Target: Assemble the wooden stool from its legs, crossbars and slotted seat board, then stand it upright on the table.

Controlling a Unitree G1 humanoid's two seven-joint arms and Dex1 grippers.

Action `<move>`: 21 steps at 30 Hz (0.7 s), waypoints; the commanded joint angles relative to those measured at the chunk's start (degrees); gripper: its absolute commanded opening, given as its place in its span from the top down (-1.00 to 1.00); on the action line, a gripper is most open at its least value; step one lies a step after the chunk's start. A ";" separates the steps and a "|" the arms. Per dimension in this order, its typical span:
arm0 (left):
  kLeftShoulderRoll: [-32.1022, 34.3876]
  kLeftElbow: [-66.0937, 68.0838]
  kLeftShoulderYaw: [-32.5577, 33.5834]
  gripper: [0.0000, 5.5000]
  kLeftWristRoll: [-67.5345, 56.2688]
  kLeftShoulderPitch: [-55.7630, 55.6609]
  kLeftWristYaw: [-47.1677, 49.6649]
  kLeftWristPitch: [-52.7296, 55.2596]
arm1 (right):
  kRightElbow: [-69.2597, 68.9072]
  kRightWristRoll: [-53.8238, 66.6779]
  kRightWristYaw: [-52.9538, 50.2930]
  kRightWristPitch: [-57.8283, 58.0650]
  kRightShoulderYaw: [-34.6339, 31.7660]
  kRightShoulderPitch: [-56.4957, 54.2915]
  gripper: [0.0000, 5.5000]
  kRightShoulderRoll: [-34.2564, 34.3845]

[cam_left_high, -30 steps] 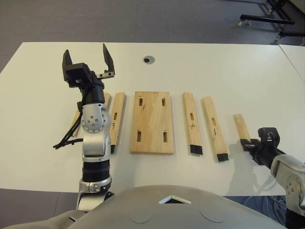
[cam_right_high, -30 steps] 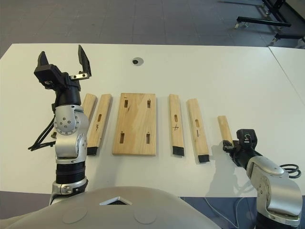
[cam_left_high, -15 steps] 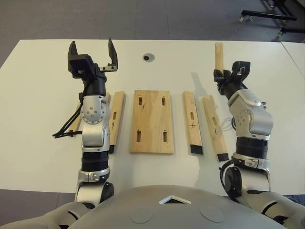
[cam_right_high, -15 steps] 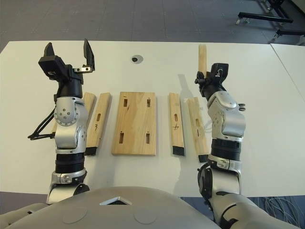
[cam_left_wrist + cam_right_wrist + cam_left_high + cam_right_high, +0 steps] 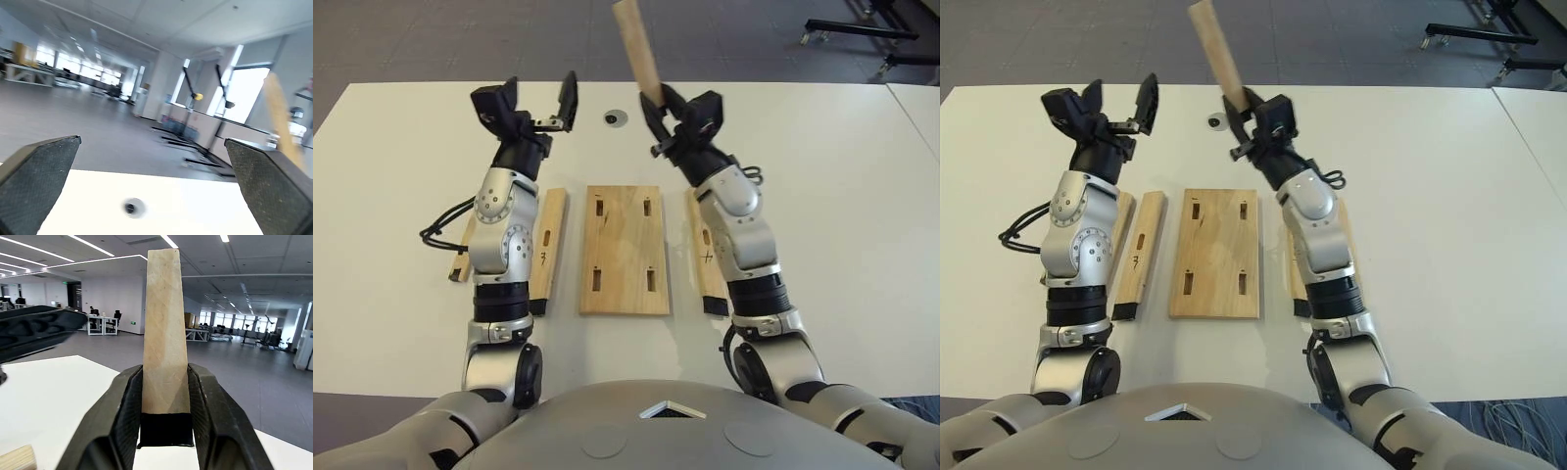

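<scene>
The wooden stool lies in separate parts on the white table [image 5: 862, 196], nothing joined. The slotted seat board [image 5: 625, 249] lies flat in the middle, its four slots facing up. Just to its left lies a leg [image 5: 547, 250] with a dark near end, parallel to the board and apart from it, and a second leg [image 5: 460, 262] beyond it is mostly hidden under the left arm. To the right of the board, a marked leg [image 5: 707, 269] with a dark near end lies partly under the right forearm, and a strip of another wooden piece [image 5: 1346, 233] shows at the forearm's far side. The right gripper [image 5: 658, 106] is raised above the far end of the board and clamps a short crossbar [image 5: 636, 44] by its dark lower end. The bar points up and tilts toward the robot's left, clear of the table. The left gripper [image 5: 530, 98] hovers above the far part of the table with its two fingers spread wide and nothing between them. A small round hole [image 5: 619, 117] sits in the tabletop between the two grippers, and a black cable [image 5: 440, 220] loops beside the left arm.
</scene>
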 commanded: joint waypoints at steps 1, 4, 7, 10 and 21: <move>3.11 -2.67 -2.26 -0.96 -6.36 -0.47 -8.24 8.30 | 2.16 -2.35 -1.10 -4.23 0.08 -0.96 0.53 0.10; 5.03 -4.83 -2.77 -0.96 -11.37 0.05 -14.20 12.40 | 4.65 -3.23 -2.50 -7.22 -1.10 -2.13 0.53 0.18; 4.43 -4.91 -0.65 -0.96 -15.18 0.47 -14.40 14.55 | 5.20 -3.25 -2.38 -8.68 -0.63 -1.59 0.53 0.72; 2.63 -6.56 2.23 -0.96 -23.88 0.13 -14.90 18.14 | 5.30 -2.87 -1.72 -9.07 0.08 -0.99 0.53 1.31; 1.02 0.34 4.23 -0.96 -28.29 -0.57 -11.70 21.74 | 1.80 -4.98 2.81 -9.64 4.47 1.84 0.53 -0.73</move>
